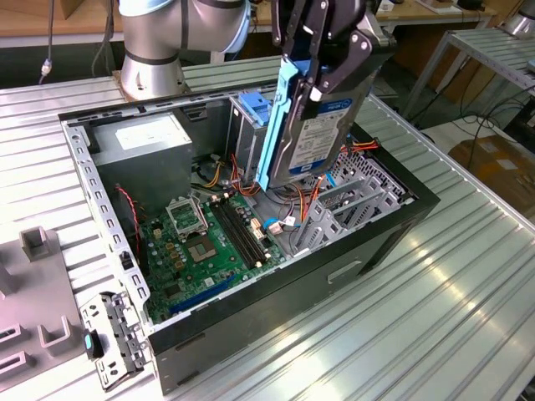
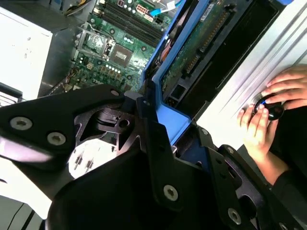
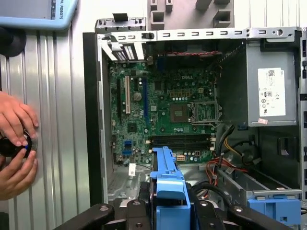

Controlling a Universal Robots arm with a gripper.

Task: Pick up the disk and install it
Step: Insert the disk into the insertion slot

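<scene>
- Blue-framed, silver-grey metal disk (image 1: 324, 144) hangs on edge over the open black computer case (image 1: 334, 271), pinched near its top by the black gripper (image 1: 320, 73).
- Hold it square to the grey metal drive cage (image 1: 343, 205) beneath; you risk snagging the orange cables (image 1: 303, 199) beside it.

Exterior view overlooks the open case (image 1: 334, 269) obliquely; both wrist views look down onto its motherboard (image 3: 160, 112).
</scene>
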